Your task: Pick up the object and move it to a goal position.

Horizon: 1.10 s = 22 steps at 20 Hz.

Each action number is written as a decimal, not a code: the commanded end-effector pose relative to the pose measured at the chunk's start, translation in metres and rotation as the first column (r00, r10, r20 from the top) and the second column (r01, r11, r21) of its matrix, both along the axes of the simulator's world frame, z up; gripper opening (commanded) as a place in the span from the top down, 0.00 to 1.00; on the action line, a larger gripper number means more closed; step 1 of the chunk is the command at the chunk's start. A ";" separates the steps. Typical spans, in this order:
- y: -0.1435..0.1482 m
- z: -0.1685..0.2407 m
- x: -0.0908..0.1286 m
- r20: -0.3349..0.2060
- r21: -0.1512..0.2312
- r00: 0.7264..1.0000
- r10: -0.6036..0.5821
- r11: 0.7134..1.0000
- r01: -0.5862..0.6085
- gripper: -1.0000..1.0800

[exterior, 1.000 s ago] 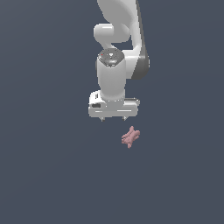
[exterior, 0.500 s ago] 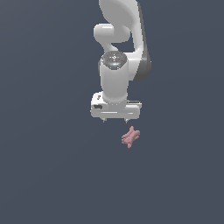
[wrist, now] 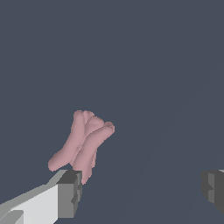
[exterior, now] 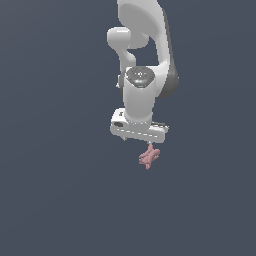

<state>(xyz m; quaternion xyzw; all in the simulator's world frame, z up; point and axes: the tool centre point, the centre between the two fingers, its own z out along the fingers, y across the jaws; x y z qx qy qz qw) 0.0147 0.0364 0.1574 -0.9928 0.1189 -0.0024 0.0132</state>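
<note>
While the pink object lies on the dark grey floor, it is seen just below the gripper in the exterior view. From the wrist camera, the object is shown close beside one grey fingertip, apparently not between the two. The fingers are spread wide, and nothing is held. The white arm is pointed straight down.

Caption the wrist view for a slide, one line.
Open gripper above the grey floor, the pink X-shaped piece sitting close to one fingertip, not yet grasped.
</note>
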 end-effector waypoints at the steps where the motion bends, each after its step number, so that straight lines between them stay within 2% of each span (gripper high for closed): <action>1: 0.007 -0.005 0.002 -0.003 -0.002 0.999 -0.054 0.999 0.054 0.04; 8: 0.026 -0.018 0.007 -0.008 -0.009 0.979 -0.203 0.979 0.203 0.04; 15: 0.045 -0.031 0.011 -0.010 -0.017 0.940 -0.340 0.940 0.340 0.04; 22: 0.057 -0.040 0.014 -0.009 -0.023 0.904 -0.428 0.904 0.427 0.04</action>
